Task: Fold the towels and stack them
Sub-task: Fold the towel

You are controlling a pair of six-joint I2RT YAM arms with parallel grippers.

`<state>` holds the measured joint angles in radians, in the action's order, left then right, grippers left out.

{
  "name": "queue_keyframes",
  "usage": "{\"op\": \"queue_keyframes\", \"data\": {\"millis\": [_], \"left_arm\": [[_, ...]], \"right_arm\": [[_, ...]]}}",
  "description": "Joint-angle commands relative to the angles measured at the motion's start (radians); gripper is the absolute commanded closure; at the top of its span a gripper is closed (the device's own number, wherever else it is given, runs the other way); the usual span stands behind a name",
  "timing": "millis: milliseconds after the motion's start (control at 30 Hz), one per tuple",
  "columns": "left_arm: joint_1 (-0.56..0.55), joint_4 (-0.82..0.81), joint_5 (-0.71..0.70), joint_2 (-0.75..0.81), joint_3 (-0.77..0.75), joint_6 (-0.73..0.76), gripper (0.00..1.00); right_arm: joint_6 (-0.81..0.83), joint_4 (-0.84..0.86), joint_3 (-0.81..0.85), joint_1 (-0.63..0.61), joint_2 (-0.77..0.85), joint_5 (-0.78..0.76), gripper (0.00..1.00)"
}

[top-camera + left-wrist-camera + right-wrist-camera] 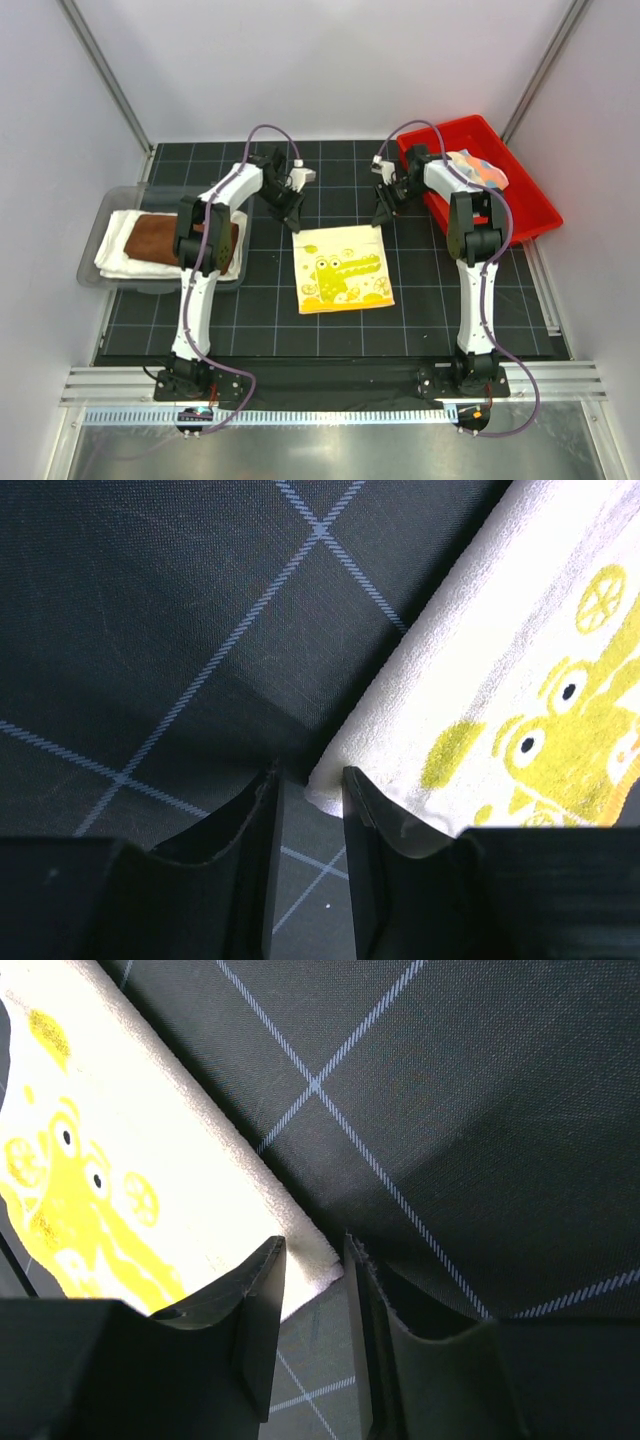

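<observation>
The yellow towel (342,270) with the green crocodile lies spread flat in the middle of the table (250,310), print facing up. Both arms reach around it to its two far corners. The left hand (293,215) is down at the far-left corner. In the left wrist view its fingers (250,825) stand a narrow gap apart with the towel's (500,660) corner tip poking into that gap. The tip lies against one finger and a dark sliver of table shows between it and the other, so the left hand (310,780) is not clamped. The right hand (383,212) is at the far-right corner. In the right wrist view the towel's (150,1160) corner fills the narrow space between the fingers (255,1300), but whether the right hand (315,1250) actually pinches the cloth cannot be told. At the left edge of the table a clear bin (88,270) holds the cream-white towel (120,255), folded, with the brown towel (150,240) lying on top of it. Near the far-right corner a red bin (520,215) holds the pastel towel (480,172).
</observation>
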<state>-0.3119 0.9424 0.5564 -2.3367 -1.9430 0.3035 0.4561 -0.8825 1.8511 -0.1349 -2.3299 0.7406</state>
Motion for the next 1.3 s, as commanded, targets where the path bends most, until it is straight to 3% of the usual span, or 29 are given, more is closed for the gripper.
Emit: {"op": "queue_keyframes", "data": {"millis": [0, 267, 300, 367, 633, 867, 1267], "left_arm": [[0.000, 0.062, 0.039, -0.019, -0.059, 0.040, 0.67], [0.000, 0.087, 0.036, -0.042, -0.091, 0.052, 0.75], [0.000, 0.082, 0.036, -0.044, -0.097, 0.049, 0.78], [0.000, 0.053, 0.028, -0.049, -0.105, 0.036, 0.97], [0.000, -0.111, -0.076, -0.041, -0.152, -0.056, 1.00], [0.000, -0.154, -0.136, 0.013, -0.145, -0.067, 1.00], [-0.003, -0.237, -0.154, 0.188, -0.031, -0.081, 1.00]], "right_arm": [[0.030, -0.018, 0.039, 0.007, -0.019, 0.008, 0.63], [0.033, -0.024, 0.036, 0.020, -0.008, 0.011, 0.82], [0.032, -0.018, 0.033, 0.021, -0.002, 0.011, 0.91], [0.016, 0.026, 0.013, 0.021, 0.007, 0.010, 0.99], [-0.074, 0.226, -0.078, 0.023, 0.095, -0.076, 0.99], [-0.157, 0.505, -0.217, 0.031, 0.239, -0.167, 0.99], [-0.188, 0.623, -0.351, 0.029, 0.375, -0.162, 0.99]]}}
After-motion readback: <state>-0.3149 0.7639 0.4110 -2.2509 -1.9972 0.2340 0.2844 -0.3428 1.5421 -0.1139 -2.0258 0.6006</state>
